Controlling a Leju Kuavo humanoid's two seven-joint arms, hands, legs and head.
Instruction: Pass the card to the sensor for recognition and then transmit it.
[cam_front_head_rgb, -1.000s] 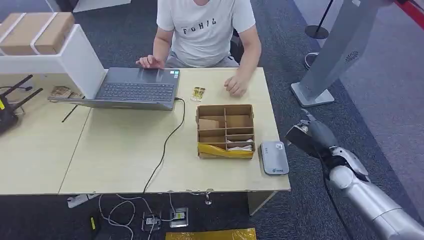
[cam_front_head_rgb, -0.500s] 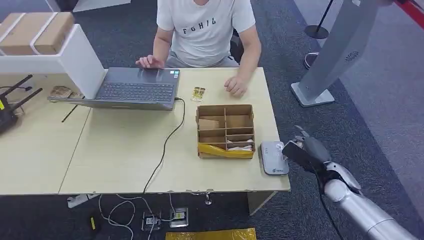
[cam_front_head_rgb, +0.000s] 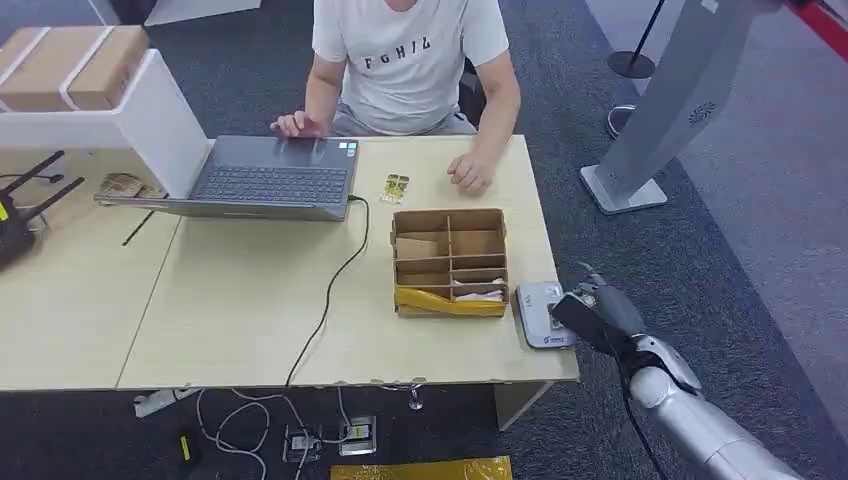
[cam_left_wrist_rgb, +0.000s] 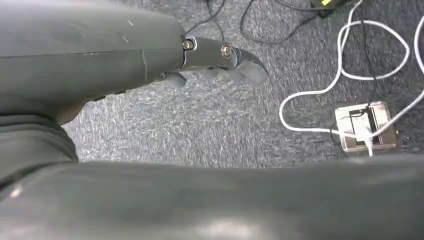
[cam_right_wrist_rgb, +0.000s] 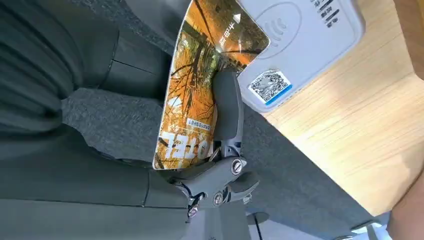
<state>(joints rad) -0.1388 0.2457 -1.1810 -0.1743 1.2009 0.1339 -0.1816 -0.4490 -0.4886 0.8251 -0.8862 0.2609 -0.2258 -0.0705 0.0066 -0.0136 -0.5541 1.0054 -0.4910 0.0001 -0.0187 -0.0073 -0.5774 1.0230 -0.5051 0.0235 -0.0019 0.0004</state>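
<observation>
1. You have the card (cam_right_wrist_rgb: 200, 80) pinched in the right hand (cam_front_head_rgb: 590, 312), with a finger (cam_right_wrist_rgb: 227, 112) pressed across its printed face, so the grasp itself needs no work.
2. The step in hand, as I judge it, is the presentation: bring the card flat over the sensor (cam_front_head_rgb: 542, 314), the pale grey reader lying near the table's (cam_front_head_rgb: 250, 300) right front corner.
3. In the right wrist view the card's far end overlaps the reader's edge close to the contactless mark (cam_right_wrist_rgb: 280, 17), while the held end hangs out past the table edge above the carpet.
4. To do it well, carry the hand further inward so that more of the card covers that mark, and level the card so its face lies parallel to the reader's top.
5. Hold it there steadily; I cannot tell whether the card is touching the reader or hovering just above it.
6. Keep the grip firm, since the later handover depends on the card not sliding.
7. Mind the divided cardboard box (cam_front_head_rgb: 450, 262) just beside the reader on its inward side; it stands close to your path.
8. The person's hand (cam_front_head_rgb: 468, 174) rests on the far side of the table, well apart from the reader.
9. The left hand (cam_left_wrist_rgb: 220, 55) hangs over the carpet holding nothing; its fingers look loosely curled.
</observation>
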